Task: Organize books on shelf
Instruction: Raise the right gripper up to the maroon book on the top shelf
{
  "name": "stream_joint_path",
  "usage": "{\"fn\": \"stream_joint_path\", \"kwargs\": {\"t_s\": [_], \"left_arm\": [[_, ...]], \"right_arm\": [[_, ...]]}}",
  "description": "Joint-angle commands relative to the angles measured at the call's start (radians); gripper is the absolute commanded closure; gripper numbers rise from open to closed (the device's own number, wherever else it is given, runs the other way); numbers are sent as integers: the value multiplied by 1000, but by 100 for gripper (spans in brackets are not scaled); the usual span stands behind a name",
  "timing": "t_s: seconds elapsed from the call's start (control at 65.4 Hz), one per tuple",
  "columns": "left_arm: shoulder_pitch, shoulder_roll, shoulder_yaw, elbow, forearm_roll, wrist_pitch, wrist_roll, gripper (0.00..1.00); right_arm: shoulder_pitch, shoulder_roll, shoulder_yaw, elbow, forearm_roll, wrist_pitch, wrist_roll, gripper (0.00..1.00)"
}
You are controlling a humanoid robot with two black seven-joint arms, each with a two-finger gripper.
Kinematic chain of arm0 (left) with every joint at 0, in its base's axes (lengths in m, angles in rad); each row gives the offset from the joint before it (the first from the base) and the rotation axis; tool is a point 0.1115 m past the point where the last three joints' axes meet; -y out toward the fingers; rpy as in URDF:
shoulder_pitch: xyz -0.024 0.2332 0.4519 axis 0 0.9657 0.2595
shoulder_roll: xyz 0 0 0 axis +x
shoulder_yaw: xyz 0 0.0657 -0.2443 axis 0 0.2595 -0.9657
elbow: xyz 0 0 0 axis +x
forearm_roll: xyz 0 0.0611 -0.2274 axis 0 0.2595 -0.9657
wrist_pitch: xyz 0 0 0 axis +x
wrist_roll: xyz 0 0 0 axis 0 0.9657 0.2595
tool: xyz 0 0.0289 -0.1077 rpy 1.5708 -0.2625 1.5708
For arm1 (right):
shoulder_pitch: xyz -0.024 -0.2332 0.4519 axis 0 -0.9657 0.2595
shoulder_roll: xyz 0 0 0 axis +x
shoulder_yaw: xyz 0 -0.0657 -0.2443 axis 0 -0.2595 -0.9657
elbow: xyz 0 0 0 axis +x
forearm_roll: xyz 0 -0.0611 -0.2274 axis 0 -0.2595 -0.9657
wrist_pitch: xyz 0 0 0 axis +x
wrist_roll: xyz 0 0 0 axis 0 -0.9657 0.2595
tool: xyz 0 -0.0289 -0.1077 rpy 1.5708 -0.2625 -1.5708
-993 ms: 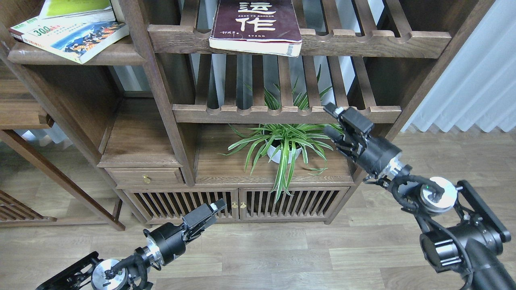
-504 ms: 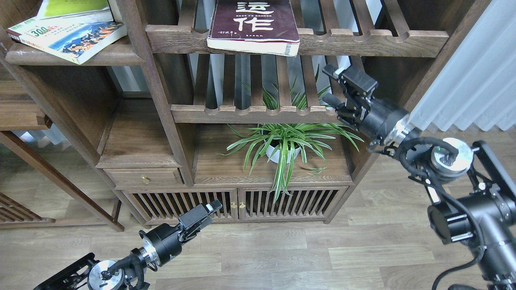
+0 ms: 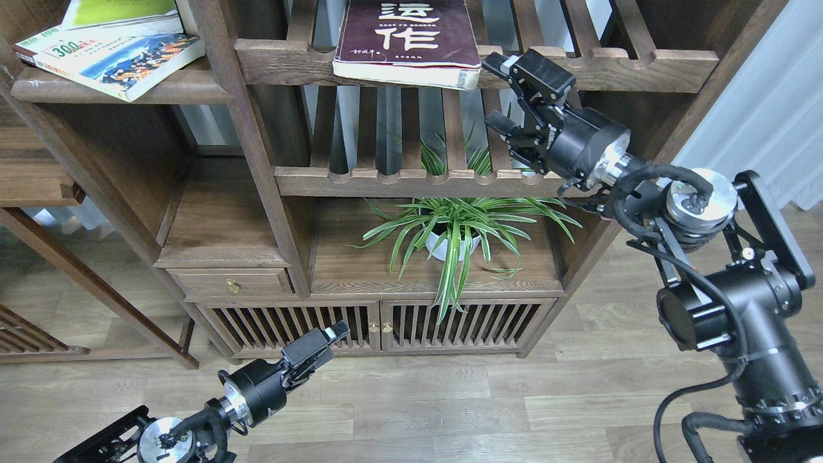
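Hovering right claw (image 3: 498, 93), spread | maroon book (image 3: 406, 38) just left, above | left claw (image 3: 334, 335) low, unclear

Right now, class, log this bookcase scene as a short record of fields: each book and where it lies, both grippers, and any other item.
maroon book: lies flat on the upper slatted shelf, front edge overhanging the rail
cream "300" book: on the solid dark board, upper left
yellow-green book: stacked on the cream one
right gripper: fingers apart, just right of the maroon book's corner, holding nothing
left gripper: low, before the cabinet doors, empty
potted plant: on the cabinet top
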Motion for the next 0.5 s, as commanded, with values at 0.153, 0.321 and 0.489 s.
{"fn": "stream_joint_path", "kwargs": {"t_s": [0.153,0.321,0.489], "left_arm": [[1,0,-5,0,0,0,0,0],[1,2,-17,0,0,0,0,0],[18,5,-30,0,0,0,0,0]], "right_arm": [[34,91,-21,0,-74,-41,13,1],[32,153,-32,-1,-120,-60,13,1],[67,182,-44,-20,-153,-67,13,1]]}}
